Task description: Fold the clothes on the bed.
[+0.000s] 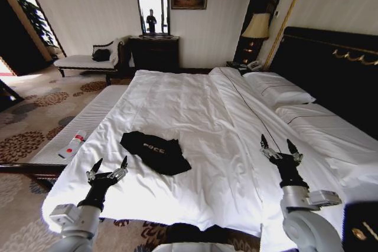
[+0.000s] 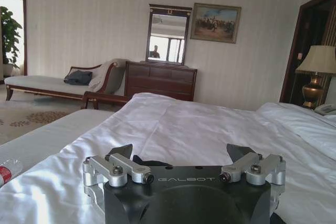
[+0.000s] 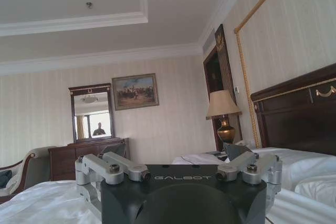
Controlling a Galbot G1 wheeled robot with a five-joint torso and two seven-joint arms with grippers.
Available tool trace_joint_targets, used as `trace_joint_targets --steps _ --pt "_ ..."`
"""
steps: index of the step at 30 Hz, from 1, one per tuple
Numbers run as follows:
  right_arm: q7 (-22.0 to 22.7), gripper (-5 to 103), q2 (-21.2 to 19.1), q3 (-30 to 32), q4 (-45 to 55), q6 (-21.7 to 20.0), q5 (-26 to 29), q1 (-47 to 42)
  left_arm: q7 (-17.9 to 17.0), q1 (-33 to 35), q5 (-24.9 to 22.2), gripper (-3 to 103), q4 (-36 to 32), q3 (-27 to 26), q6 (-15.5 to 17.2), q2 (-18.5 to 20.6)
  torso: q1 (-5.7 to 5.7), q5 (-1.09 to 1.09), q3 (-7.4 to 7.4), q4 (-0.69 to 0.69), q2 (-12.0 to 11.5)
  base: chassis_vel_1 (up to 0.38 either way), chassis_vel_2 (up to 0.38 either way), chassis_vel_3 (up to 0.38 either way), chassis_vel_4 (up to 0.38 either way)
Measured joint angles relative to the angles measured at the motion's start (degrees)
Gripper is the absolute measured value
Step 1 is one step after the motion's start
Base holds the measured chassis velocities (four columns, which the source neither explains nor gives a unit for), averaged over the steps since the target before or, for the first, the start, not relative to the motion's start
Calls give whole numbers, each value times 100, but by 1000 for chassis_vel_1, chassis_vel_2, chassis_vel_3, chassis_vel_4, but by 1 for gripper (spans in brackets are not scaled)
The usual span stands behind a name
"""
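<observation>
The black T-shirt (image 1: pixel 156 151) lay crumpled on the white bed (image 1: pixel 195 104), at lower centre of the head view. The left gripper (image 1: pixel 110 167) hovered at lower left over the bed's corner, fingers spread and empty. The right gripper (image 1: pixel 279 146) stood at lower right, fingers spread upward, grasping nothing.

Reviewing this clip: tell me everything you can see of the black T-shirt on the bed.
The black T-shirt is soft fabric, lying in a loose, rumpled heap rather than spread flat, with white lettering partly visible on top. It rests on the white duvet of the bed, toward the foot end on the robot's left side. Nothing but the duvet touches it: the left claw, open, is nearest, beside it but apart, and the right claw, also open, sits well off on the other side.
</observation>
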Motion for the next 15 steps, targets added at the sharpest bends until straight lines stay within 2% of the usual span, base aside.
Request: trace_joint_targets --steps 2,8,15 --pt "-13 100 -10 -6 -4 11 -30 4 45 -37 -9 100 0 -3 -24 -8 0 0 0 0 0 0 0 0 0" --pt "-9 100 -171 61 -24 -30 -65 -20 596 -165 -197 100 0 13 -110 -27 0 0 0 -1 0 0 0 0 0" --pt "4 100 -258 111 -80 -113 -104 9 812 -233 103 100 0 -3 -414 -31 0 0 0 0 0 0 0 0 0"
